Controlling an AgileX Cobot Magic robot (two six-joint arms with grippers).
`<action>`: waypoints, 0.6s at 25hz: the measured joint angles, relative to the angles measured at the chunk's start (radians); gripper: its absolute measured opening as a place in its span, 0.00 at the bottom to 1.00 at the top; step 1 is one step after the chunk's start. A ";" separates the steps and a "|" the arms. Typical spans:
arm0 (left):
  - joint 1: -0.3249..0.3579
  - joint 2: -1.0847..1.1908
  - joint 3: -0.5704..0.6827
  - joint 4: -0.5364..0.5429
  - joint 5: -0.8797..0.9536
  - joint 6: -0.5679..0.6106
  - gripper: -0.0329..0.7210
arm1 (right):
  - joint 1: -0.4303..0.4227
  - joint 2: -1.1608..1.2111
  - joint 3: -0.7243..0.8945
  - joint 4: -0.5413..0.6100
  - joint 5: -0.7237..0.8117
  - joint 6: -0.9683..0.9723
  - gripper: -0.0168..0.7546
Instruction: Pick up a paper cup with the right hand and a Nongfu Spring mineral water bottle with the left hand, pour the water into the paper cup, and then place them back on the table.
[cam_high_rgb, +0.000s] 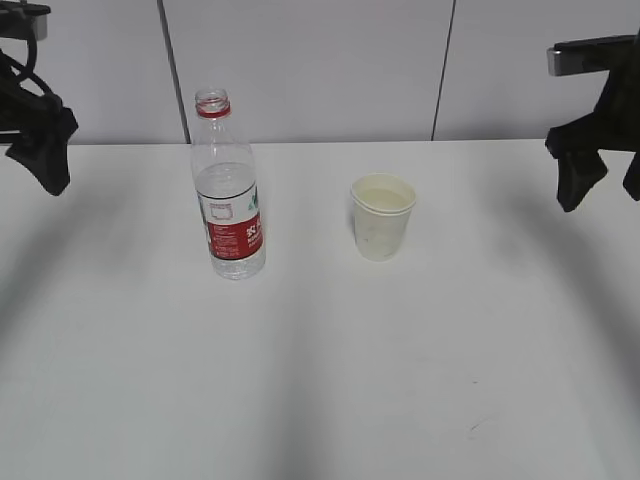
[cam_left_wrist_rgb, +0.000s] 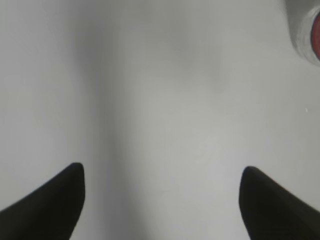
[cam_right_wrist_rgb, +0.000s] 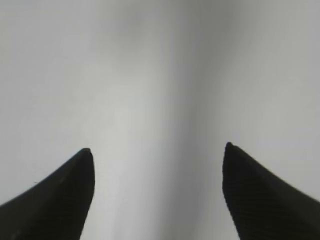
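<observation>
On the table (cam_high_rgb: 330, 380) stand bottle (cam_high_rgb: 229, 190) and cup (cam_high_rgb: 382, 217); both jaws apart, empty.

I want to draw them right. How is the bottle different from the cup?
The bottle is tall and see-through; the paper cup is short, cream-white and not see-through. The bottle has a red neck ring and a red-and-white label; the cup looks nearly plain. The bottle narrows to a small mouth, while the cup has a wide one. Both stand upright and open on the white table, untouched.

Lab — bare white table (cam_high_rgb: 320, 380), panelled wall (cam_high_rgb: 320, 70)
</observation>
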 joint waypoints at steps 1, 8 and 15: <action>0.000 -0.013 0.000 -0.003 0.000 0.000 0.80 | 0.000 -0.013 0.005 0.003 0.000 0.000 0.78; 0.000 -0.101 0.023 -0.016 0.006 0.000 0.80 | 0.000 -0.132 0.108 0.021 0.002 -0.002 0.78; 0.000 -0.305 0.257 -0.030 0.009 0.000 0.80 | 0.000 -0.337 0.299 0.045 -0.004 -0.002 0.78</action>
